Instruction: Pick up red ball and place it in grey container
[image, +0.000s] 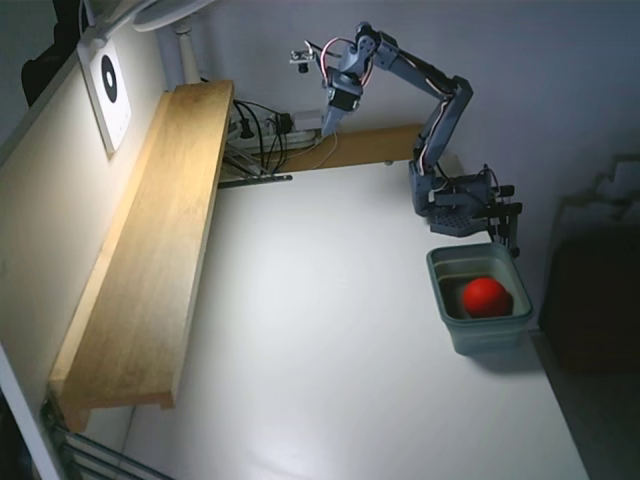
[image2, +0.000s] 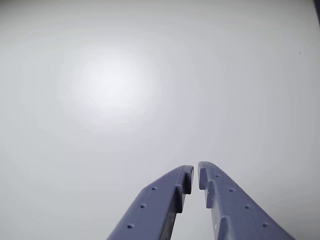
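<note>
So the red ball (image: 484, 296) is sitting inside the grey container (image: 455, 268) at about 4 o'clock in the fixed view, just below the arm's base (image: 460, 205), while the gripper (image: 330, 124) hangs way up at 12 o'clock over the white table (image: 320, 350), fingers (image2: 160, 200) clenched on nothing.

Arm (image: 440, 110) is grey-blue printed plastic, boxy links, blocky servo housings at the joints. Red and white wires loop at the wrist end. Base (image: 462, 207) has a dark clamp fitting. Gripper (image2: 196, 175): two slate-blue tapered fingers (image2: 150, 210), notched stepped tips, small round dimples along each.
</note>
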